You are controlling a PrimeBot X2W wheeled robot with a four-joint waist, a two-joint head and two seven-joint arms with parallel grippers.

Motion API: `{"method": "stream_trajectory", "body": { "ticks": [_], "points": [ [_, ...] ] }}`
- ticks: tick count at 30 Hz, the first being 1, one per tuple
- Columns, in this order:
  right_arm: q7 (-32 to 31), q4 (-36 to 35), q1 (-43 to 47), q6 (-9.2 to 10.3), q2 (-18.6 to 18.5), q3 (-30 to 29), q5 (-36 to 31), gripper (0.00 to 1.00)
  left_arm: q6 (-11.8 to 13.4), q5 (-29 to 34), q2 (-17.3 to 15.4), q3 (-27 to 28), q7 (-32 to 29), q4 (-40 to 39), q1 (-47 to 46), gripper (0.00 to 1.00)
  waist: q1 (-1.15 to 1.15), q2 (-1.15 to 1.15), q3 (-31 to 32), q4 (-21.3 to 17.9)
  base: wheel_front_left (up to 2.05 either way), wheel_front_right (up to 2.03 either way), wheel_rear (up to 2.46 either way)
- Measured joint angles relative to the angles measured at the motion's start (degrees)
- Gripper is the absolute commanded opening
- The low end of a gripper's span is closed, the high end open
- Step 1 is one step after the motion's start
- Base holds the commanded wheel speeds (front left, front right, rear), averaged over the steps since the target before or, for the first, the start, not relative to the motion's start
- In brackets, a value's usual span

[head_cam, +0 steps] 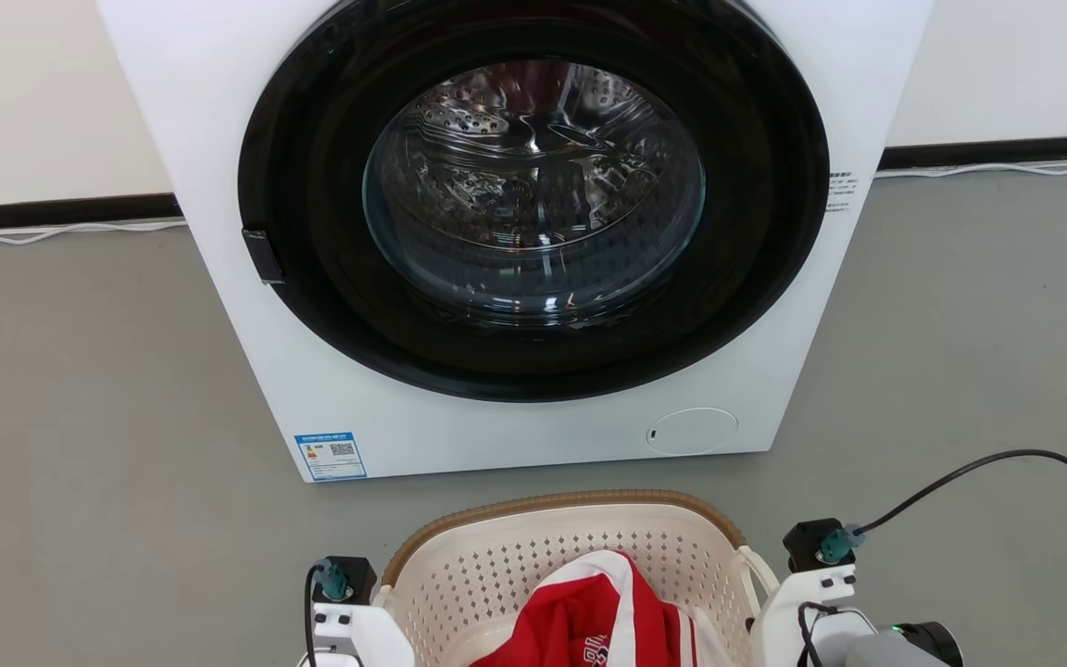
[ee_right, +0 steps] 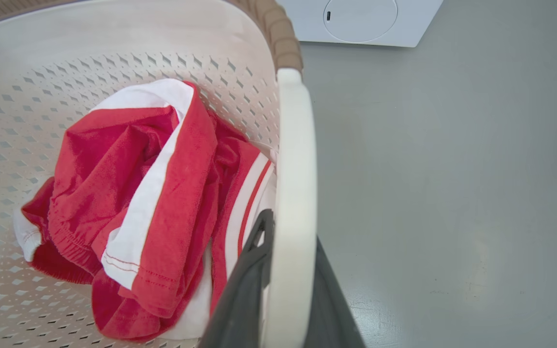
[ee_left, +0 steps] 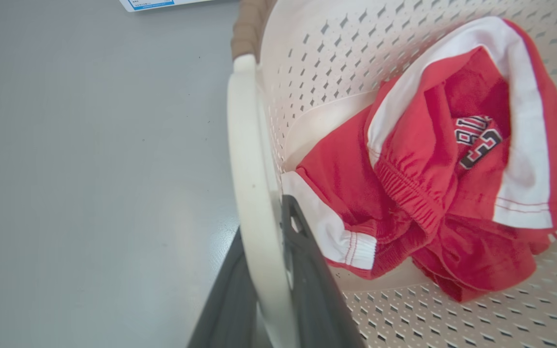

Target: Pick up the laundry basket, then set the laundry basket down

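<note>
One container sits at the bottom middle of the head view: the laundry basket (head_cam: 533, 556), just in front of the washing machine (head_cam: 533, 232), with a strip of grey floor (head_cam: 80, 371) between them. Whether it rests on the floor or hangs above it cannot be told.

At its left side, the left gripper (ee_left: 264, 222) is clenched on the white left loop handle (ee_left: 249, 145), one dark finger on each face of the loop. Inside the basket lies a crumpled red garment (ee_left: 428, 183) with white stripes, heaped against the perforated wall. At the right side, the right gripper (ee_right: 292, 232) clamps the right loop handle (ee_right: 295, 145) in the same way.

The floor is bare to the left of the basket. To the right a black cable (head_cam: 1006, 459) arches above it. The basket's brown woven rim (head_cam: 571, 503) faces the machine's lower front.

The left wrist view shows dark lettering (ee_left: 476, 140) on the garment and a corner of the blue label (ee_left: 148, 4). The right wrist view takes in the machine's round cover (ee_right: 360, 19). The head view shows the closed glass door (head_cam: 533, 195) and the steel drum behind it.
</note>
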State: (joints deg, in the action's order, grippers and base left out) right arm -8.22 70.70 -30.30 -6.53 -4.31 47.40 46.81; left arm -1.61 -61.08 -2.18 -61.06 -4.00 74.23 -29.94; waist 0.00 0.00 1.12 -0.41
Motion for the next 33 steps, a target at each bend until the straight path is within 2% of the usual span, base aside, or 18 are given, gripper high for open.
{"method": "stream_trajectory", "body": {
  "ticks": [33],
  "points": [
    [0.2, 0.41, -0.27, 0.05, -0.03, 4.57, 4.76, 0.0, 0.01, -1.01, -0.1, -0.7, 0.01, 0.2, 0.0, 0.0, 0.0, 0.0, -0.05, 0.54, 0.0, 0.0, 0.0]
  ]
}}
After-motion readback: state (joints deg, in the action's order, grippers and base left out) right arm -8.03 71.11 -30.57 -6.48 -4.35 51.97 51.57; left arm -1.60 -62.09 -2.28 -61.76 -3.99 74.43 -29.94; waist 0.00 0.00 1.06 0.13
